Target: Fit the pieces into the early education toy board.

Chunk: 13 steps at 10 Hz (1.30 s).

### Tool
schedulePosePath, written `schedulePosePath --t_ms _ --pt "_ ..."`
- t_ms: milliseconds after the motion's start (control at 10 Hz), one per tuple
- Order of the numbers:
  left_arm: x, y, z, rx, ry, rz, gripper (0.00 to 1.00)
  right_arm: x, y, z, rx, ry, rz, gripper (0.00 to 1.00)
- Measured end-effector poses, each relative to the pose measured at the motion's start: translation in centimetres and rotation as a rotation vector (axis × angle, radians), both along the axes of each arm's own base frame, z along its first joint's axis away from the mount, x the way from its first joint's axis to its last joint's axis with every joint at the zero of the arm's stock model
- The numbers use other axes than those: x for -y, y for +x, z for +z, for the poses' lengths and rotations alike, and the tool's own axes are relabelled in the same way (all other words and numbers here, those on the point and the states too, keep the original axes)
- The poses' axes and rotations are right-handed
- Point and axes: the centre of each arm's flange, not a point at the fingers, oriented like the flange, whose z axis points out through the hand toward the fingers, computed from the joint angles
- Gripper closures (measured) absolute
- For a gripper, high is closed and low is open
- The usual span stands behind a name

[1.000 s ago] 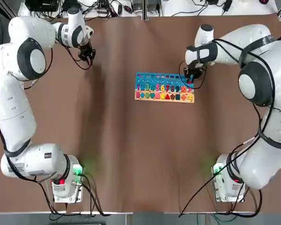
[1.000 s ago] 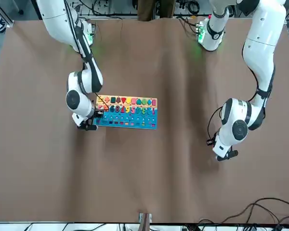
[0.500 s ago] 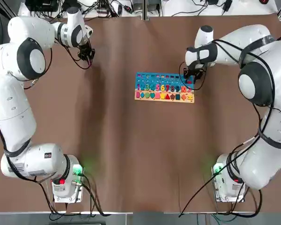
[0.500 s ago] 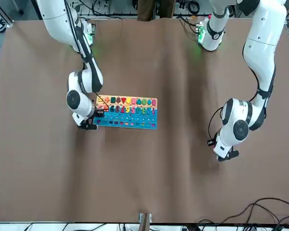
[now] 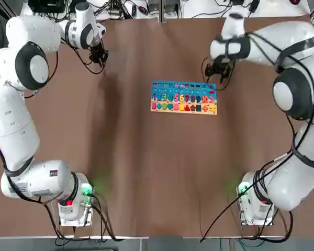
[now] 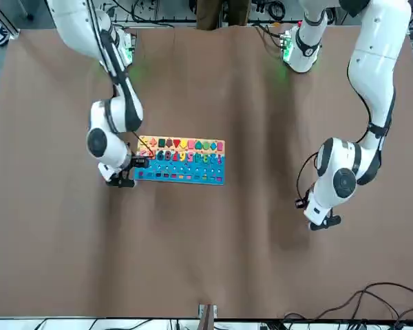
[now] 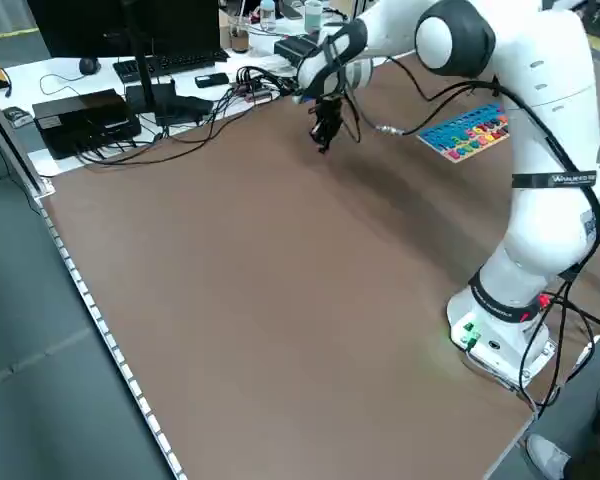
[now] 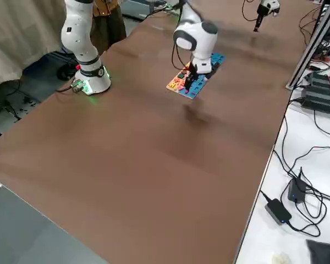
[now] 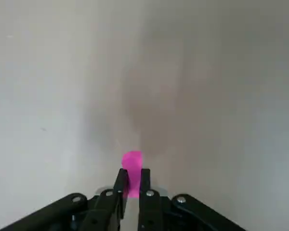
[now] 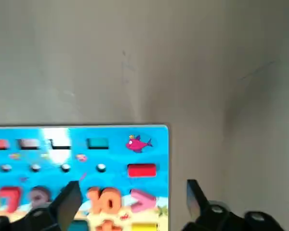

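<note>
On the brown desk (image 5: 146, 157), the early education toy board (image 5: 183, 98) lies just below the right hand (image 5: 218, 70), whose fingers are spread wide and empty. Far off, the left hand (image 9: 131, 185) pinches a pink piece (image 9: 132, 166).

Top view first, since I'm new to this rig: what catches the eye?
The colourful toy board sits mid-table on bare brown cloth. The right gripper hangs open above its far right corner. Far off at the table's back left, the left gripper pinches a pink piece.
</note>
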Motion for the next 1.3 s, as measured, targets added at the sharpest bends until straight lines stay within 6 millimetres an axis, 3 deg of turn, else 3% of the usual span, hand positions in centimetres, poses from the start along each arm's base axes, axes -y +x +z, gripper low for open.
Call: schedulePosePath --t_ms 200,300,600,800,900,1100,1300 --pt "6.0 -2.7 2.5 0.005 -0.013 -0.086 0.87 3.7 3.2 7.6 0.024 0.048 -0.047 0.01" --pt "10.6 -5.0 2.7 -0.001 -0.008 -0.12 0.87 6.0 4.0 12.4 0.063 0.058 -0.057 0.01" --pt "21.3 -10.7 2.6 -0.003 -0.003 -0.162 0.87 10.3 4.4 23.8 0.057 -0.003 -0.048 0.01" --pt "26.3 -14.1 2.6 0.0 -0.003 -0.192 0.87 12.0 3.6 31.2 0.042 -0.025 -0.05 0.01" --pt "27.7 -15.2 2.3 0.001 -0.006 -0.204 0.87 13.3 3.5 33.0 0.055 -0.042 -0.055 0.01" --pt "30.1 -16.3 1.6 0.001 -0.019 -0.217 0.87 16.4 3.8 33.8 0.073 -0.052 -0.079 0.01" --pt "31.8 -16.2 1.0 0.002 -0.035 -0.23 0.87 17.8 4.1 34.5 0.094 -0.058 -0.101 0.01"
